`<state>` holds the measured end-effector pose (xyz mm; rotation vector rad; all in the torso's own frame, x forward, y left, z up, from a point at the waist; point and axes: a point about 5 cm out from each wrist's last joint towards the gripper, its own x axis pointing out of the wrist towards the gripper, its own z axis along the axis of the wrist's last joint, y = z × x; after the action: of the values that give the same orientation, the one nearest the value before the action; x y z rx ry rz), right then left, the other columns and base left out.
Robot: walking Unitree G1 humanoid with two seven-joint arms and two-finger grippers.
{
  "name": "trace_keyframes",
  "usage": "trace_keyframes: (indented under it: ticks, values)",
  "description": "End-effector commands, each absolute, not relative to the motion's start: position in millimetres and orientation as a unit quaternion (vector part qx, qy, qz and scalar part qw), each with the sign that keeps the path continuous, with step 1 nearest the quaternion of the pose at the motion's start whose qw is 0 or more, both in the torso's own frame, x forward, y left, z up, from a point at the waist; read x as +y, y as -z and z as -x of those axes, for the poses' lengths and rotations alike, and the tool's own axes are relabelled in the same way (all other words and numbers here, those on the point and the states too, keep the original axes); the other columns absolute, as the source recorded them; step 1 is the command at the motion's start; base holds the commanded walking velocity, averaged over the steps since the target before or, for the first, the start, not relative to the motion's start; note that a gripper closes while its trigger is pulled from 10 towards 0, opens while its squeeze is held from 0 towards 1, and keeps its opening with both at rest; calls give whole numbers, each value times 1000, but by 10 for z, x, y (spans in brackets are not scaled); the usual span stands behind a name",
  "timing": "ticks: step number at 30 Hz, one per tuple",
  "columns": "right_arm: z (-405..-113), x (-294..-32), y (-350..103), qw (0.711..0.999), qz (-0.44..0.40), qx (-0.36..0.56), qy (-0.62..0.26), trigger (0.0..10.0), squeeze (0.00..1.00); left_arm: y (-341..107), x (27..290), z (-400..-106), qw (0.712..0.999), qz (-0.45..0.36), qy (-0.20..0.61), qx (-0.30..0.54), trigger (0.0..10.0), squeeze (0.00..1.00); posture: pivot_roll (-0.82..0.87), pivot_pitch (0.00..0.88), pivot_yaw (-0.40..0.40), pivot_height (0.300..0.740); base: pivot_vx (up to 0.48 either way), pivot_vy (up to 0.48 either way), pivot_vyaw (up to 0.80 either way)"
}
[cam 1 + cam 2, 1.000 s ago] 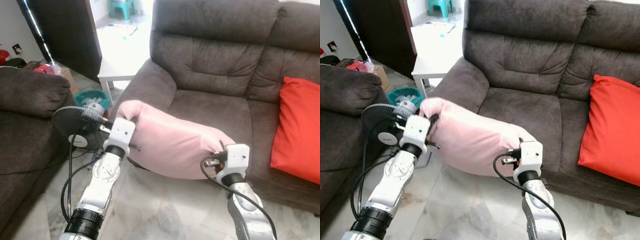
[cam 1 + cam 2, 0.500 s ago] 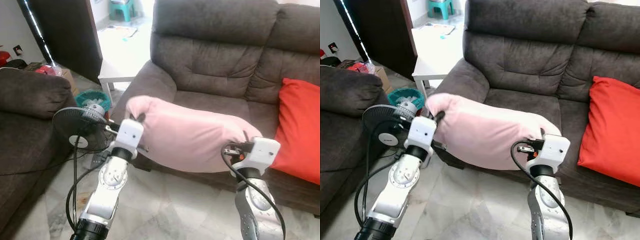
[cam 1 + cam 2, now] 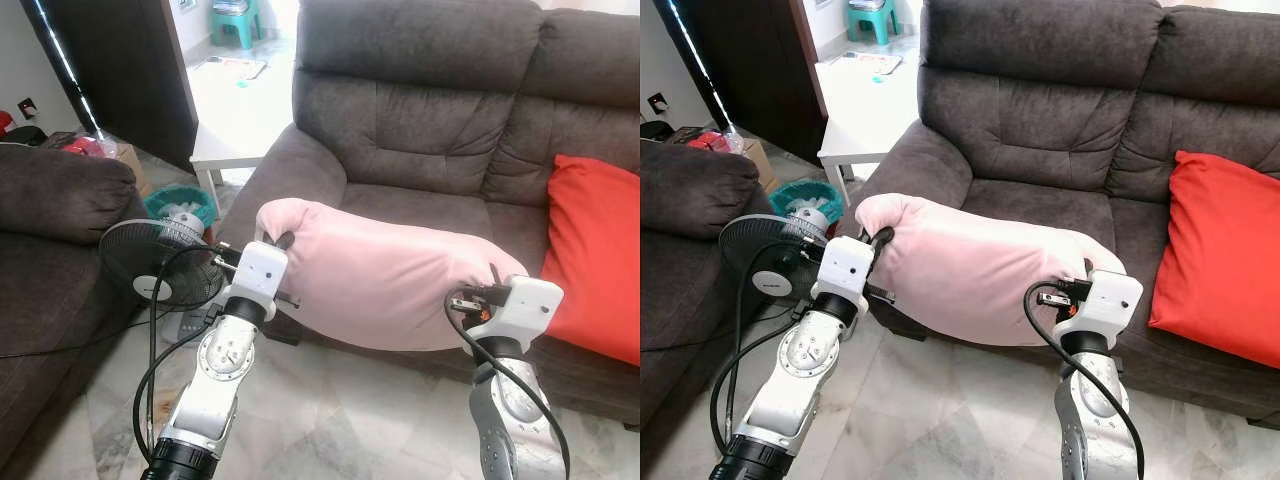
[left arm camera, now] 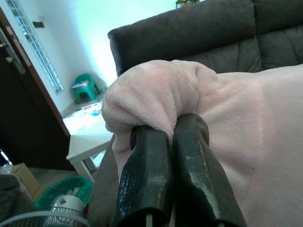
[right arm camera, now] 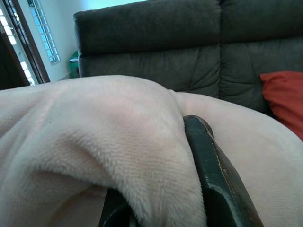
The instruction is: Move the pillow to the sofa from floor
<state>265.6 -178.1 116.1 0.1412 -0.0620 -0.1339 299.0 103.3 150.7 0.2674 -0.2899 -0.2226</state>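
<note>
Left tool (image 4: 165,142): clamped on a bunched corner of the pink pillow (image 3: 385,280), both black fingers (image 4: 147,175) pressed close with plush gathered between them.
Right tool (image 5: 189,156): pinching the opposite end, one finger (image 5: 213,175) on top and fabric folded over the gap.
Pillow position: held in the air between both tools, clear of the floor, just in front of the sofa's left seat cushion (image 3: 420,205) and about level with its front edge.
Step in hand: carrying across to the seat; probably most of the way done, only the set-down left.
Doing it well: keep both ends level, reach forward until the bulk hangs over the cushion, lower, then release both tools together so no corner drags off the edge.
Pillow material: pale pink short-pile plush, soft and sagging in the middle, long bolster-like shape.
Sofa (image 3: 440,110): dark brown-grey suede-like upholstery, padded and seamed.
Red cushion (image 3: 595,255): smooth, squarish, propped on the right seat, well clear of the landing spot.
Nearby hazards: black floor fan (image 3: 160,275) and its cables beside the left arm; white bench (image 3: 225,150) beyond the sofa arm.
</note>
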Motion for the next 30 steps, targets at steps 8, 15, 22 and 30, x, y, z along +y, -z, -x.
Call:
trace_keyframes:
  ticks: [8,15,22,30]
  values:
    - [-2697,-1779,-1398,993,-67,-84,57,10000,0,-1593,1054,-2999,975,-121,107,-155,10000,0,65,9,-30,740,159,0,0]
    - [-2696,-1769,-1409,993,-64,-85,50,10000,0,-1608,1065,-3008,975,-119,105,-156,10000,0,66,17,-30,740,269,0,0]
    - [-2714,-1718,-1418,994,-57,-86,39,10000,0,-1621,1082,-3013,975,-120,101,-158,10000,0,71,23,-32,740,271,0,0]
    - [-2721,-1730,-1434,994,-54,-87,39,10000,0,-1614,1081,-3016,975,-119,101,-156,10000,0,68,27,-33,740,272,0,0]
